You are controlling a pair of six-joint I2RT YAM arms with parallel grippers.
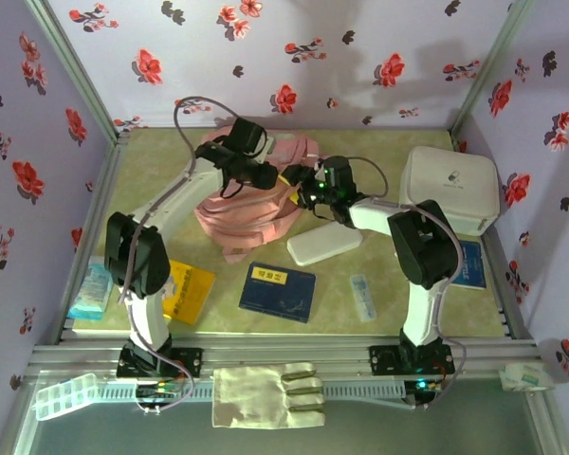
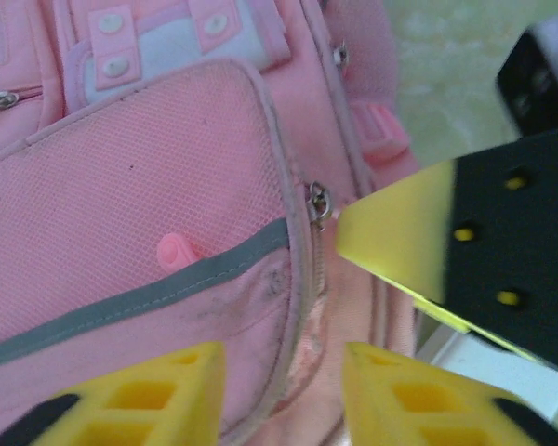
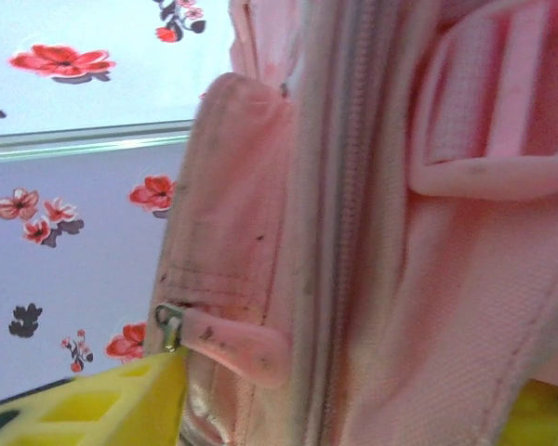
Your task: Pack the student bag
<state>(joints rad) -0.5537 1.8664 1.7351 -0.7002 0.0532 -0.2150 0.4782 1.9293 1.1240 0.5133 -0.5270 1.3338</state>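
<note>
Bag (image 1: 239,220): pink, slumped in the upper centre of the top view, front pocket up.
Left gripper (image 2: 284,390): jaws partly open, nothing held; hangs over the pocket's right edge, bottom of the left wrist view.
Right gripper (image 3: 335,409): jaws apart with the bag's side filling the gap; cannot tell whether they press it. Its left finger (image 3: 102,409) touches the metal ring of a pink zip pull (image 3: 232,346).
Box (image 1: 450,190): white, right of the bag, apart from it.
Blue book (image 1: 278,291): flat, below the bag.
</note>
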